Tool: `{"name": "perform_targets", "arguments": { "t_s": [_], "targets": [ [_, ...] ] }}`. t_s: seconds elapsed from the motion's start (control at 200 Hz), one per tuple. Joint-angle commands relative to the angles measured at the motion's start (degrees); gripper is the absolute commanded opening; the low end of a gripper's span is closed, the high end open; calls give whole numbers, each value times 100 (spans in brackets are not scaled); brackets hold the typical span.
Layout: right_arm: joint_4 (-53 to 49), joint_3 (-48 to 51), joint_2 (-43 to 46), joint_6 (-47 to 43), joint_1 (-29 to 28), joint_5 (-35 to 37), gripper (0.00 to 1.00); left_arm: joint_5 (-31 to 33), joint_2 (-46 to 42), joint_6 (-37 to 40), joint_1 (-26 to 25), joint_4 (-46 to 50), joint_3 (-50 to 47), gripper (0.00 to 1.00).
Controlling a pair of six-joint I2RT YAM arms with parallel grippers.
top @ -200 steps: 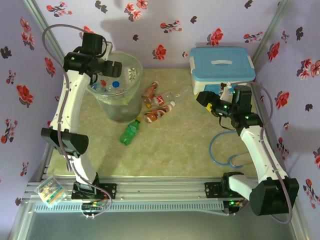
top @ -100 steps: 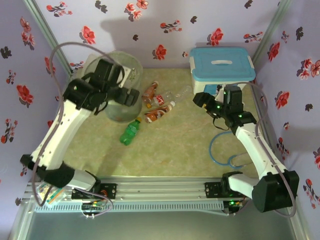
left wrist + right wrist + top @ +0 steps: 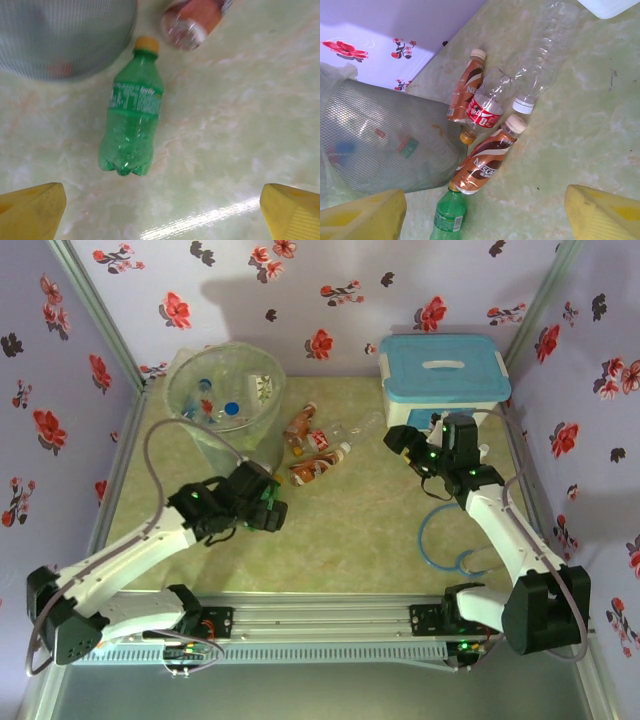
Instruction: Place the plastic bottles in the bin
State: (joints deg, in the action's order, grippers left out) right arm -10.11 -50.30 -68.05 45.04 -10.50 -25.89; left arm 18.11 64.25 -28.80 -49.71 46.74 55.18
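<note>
A green bottle (image 3: 132, 125) lies on the table beside the bin (image 3: 65, 35), its cap toward the bin wall. My left gripper (image 3: 162, 212) hovers open just past the bottle's base, nothing between its yellow fingertips (image 3: 30, 210). Two orange-brown bottles (image 3: 485, 157) (image 3: 467, 87), a red-labelled one (image 3: 485, 107) and a clear one (image 3: 540, 65) lie clustered right of the bin (image 3: 385, 140). My right gripper (image 3: 482, 215) is open above the table, right of that cluster, and holds nothing. The bin (image 3: 225, 390) holds several bottles with blue caps.
A white box with a light-blue lid (image 3: 445, 375) stands at the back right. A blue cable loop (image 3: 422, 530) lies on the table by the right arm. Flowered walls close in the left, back and right sides.
My left arm swung from over the bin down and forward to the green bottle, jaws open. The right gripper sank a little and turned slightly.
</note>
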Motion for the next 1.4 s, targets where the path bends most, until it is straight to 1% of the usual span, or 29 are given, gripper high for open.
{"name": "perform_targets", "arguments": {
  "t_s": [0.0, 0.07, 0.16, 0.25, 0.3, 0.485, 0.565, 0.675, 0.815, 0.915, 1.015, 1.225, 1.32, 1.395],
  "targets": [
    [139, 73, 185, 26, 31, -41, 83, 979, 92, -808, -74, -1396, -682, 100],
    [22, 65, 261, -45, 64, -30, 83, 1105, 277, -776, -42, -1828, -1034, 100],
    [-120, 60, 372, -112, 117, -8, 84, 1041, 620, -769, 72, -2043, -1217, 100],
    [-123, 132, 463, -118, 144, 53, 84, 882, 867, -680, 297, -2373, -1413, 100],
    [-93, 165, 477, -103, 145, 53, 84, 832, 1019, -671, 443, -2414, -1414, 100],
    [-118, 196, 499, -118, 163, -19, 84, 598, 1399, -439, 656, -2770, -1474, 99],
    [-132, 217, 522, -138, 163, -1, 84, 372, 1511, -375, 761, -3007, -1549, 96],
    [-132, 240, 544, -134, 171, -18, 84, 340, 1713, -319, 779, -3043, -1501, 90],
    [-142, 249, 563, -146, 176, -2, 84, 330, 1864, -281, 779, -3031, -1470, 77],
    [-151, 241, 561, -149, 187, -12, 84, 258, 1899, -293, 753, -2836, -1389, 68],
    [-132, 240, 541, -143, 180, -4, 84, 258, 1891, -267, 642, -2446, -1202, 62],
    [-17, 240, 441, -109, 180, -42, 84, 263, 1532, -108, 215, -1529, -613, 61],
    [0, 231, 409, -118, 191, -25, 84, 260, 1241, 243, -35, -934, -73, 61],
    [13, 214, 376, -139, 189, -37, 84, 81, 1027, 640, -74, -429, 583, 60]
  ]
}}
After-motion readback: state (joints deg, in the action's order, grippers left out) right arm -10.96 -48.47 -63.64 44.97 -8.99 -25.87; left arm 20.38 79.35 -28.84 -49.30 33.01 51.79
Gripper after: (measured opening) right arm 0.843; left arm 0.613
